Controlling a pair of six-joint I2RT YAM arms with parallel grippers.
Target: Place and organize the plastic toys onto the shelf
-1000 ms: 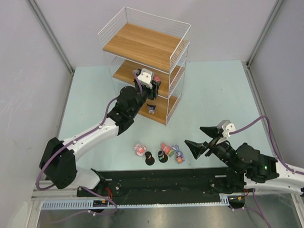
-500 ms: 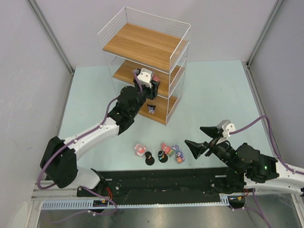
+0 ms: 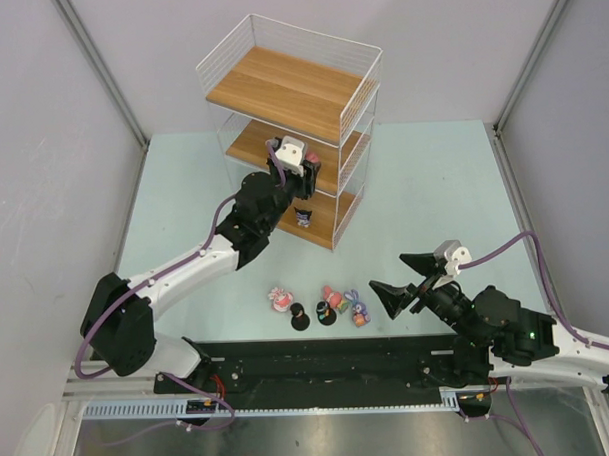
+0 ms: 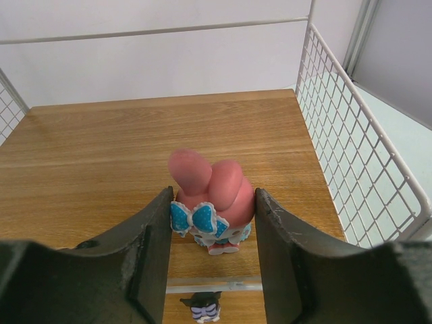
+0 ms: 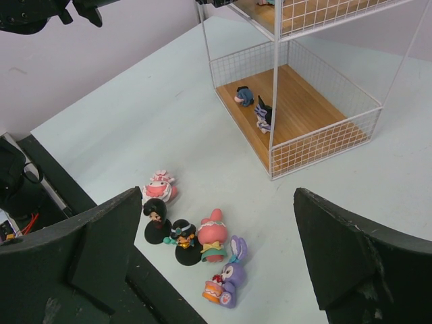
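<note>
The white wire shelf (image 3: 290, 88) with three wooden boards stands at the back. My left gripper (image 3: 307, 168) reaches into its middle tier, shut on a pink bunny toy with a blue bow (image 4: 212, 202) just above the board (image 4: 121, 148). A dark-haired toy (image 3: 304, 216) and a grey-blue one (image 5: 244, 96) stand on the bottom board (image 5: 304, 108). On the table lie a pink-and-white toy (image 5: 159, 187), two dark-haired toys on black bases (image 5: 156, 219) (image 5: 183, 239), a pink bunny (image 5: 214, 236) and a purple bunny (image 5: 228, 277). My right gripper (image 3: 388, 272) hangs open and empty to their right.
The black base rail (image 3: 329, 362) runs along the near table edge, close in front of the toy row. Grey walls close in both sides. The shelf's wire side (image 4: 351, 148) is close on the right of my left gripper.
</note>
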